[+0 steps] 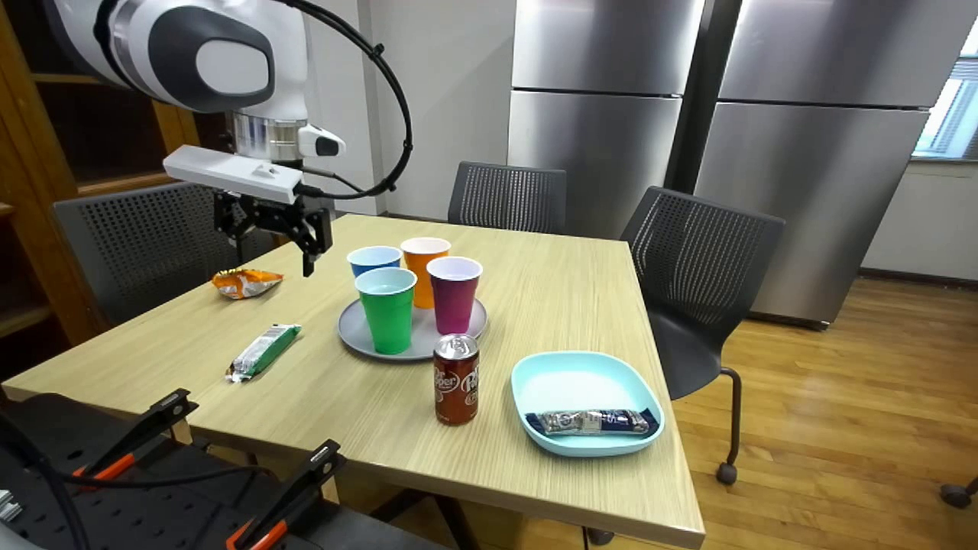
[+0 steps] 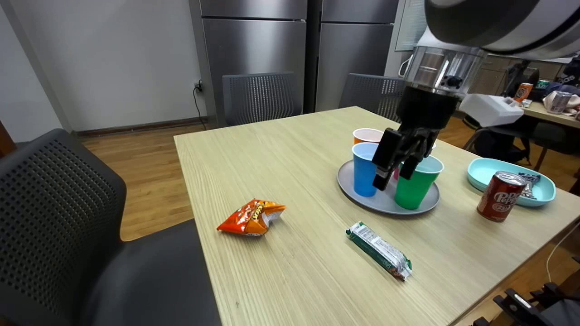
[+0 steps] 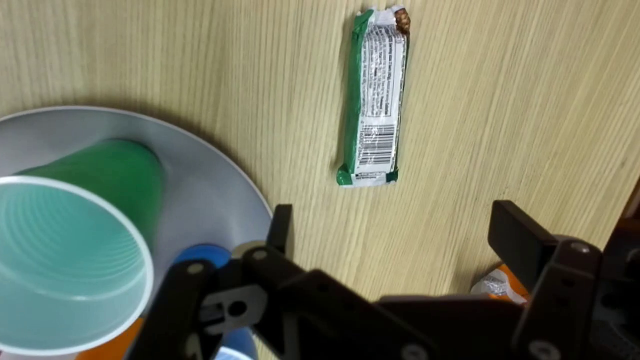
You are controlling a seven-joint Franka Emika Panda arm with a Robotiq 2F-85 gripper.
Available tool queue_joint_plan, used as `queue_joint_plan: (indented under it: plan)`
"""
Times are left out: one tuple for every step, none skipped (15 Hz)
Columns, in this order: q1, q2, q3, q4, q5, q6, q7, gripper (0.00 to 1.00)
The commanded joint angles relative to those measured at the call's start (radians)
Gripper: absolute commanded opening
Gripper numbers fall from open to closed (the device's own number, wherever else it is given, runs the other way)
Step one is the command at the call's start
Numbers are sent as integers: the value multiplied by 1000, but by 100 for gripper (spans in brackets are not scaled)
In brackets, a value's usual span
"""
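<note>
Green and white, the bar (image 1: 265,352) lies on the bench (image 1: 565,305) in an exterior view; the hand (image 1: 273,253) hangs apart from it. In an exterior view, cups (image 2: 418,186) stand on a plate (image 2: 384,203), a bag (image 2: 252,218) well apart. In the wrist view, the fingers (image 3: 521,241) stand wide and empty, the bar beyond them; grasping looks not yet done.

On table (image 1: 550,305) | 1 orange packet (image 2: 252,218) | 1 green-wrapped bar (image 3: 377,100) | 1 plate (image 2: 385,202) | 1 can (image 1: 456,389) | 1 dish (image 1: 584,382)

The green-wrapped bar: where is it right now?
Near top center in the wrist view, the green-wrapped bar lies on the tabletop, right of the gray plate. In an exterior view, it lies nearer the camera than the orange snack bag.
</note>
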Motion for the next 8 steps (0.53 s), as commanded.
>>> queue_joint_plan:
  plan:
    - [-24,84,63,1,50,97,-80,100]
    - [-32,107,78,2,44,119,-78,100]
    - [-42,128,97,0,41,141,-84,100]
    - [-52,146,112,-5,22,163,-74,100]
    - [-61,164,126,-10,4,186,-63,100]
    - [-73,182,139,-14,-15,208,-54,100]
    - [-82,201,147,-19,-39,233,-41,100]
    - [-93,218,156,-22,-63,257,-31,100]
